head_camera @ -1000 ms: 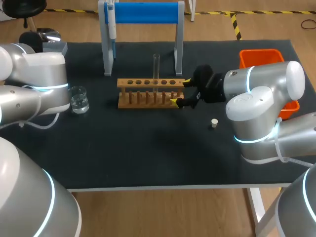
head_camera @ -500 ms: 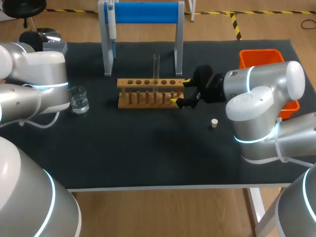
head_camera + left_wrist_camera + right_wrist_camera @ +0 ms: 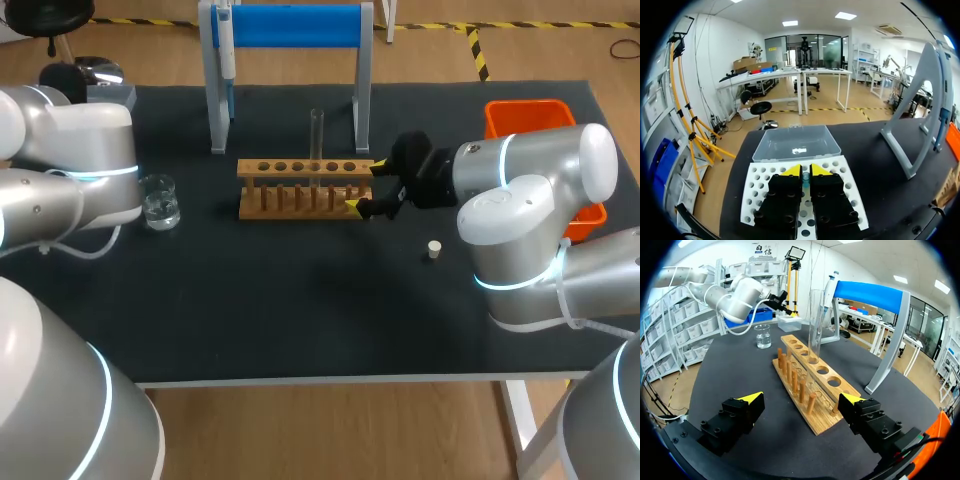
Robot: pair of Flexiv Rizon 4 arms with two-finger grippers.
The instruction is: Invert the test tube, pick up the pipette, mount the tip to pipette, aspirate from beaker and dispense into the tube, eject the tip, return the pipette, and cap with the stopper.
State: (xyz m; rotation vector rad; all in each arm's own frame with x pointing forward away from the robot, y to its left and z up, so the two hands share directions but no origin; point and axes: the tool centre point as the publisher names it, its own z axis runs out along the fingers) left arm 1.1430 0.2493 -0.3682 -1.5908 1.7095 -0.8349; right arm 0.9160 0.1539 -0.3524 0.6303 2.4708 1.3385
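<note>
A clear test tube (image 3: 317, 135) stands upright in the wooden rack (image 3: 300, 188). My right gripper (image 3: 365, 190) is open at the rack's right end; in the right wrist view the gripper (image 3: 802, 399) has that end of the rack (image 3: 810, 385) between its spread fingers, apart from both, with the tube (image 3: 815, 325) further ahead. My left gripper (image 3: 804, 170) is over the white tip rack (image 3: 760, 180), shut on a small bluish pipette tip (image 3: 804, 176). The pipette (image 3: 227, 45) hangs on the blue stand (image 3: 290, 25). A water beaker (image 3: 159, 200) and the stopper (image 3: 434, 249) sit on the mat.
An orange bin (image 3: 525, 115) stands at the back right, partly behind my right arm. The tip box's clear lid (image 3: 795, 142) lies open beyond the tip rack. The stand's grey leg (image 3: 912, 125) rises beside the left gripper.
</note>
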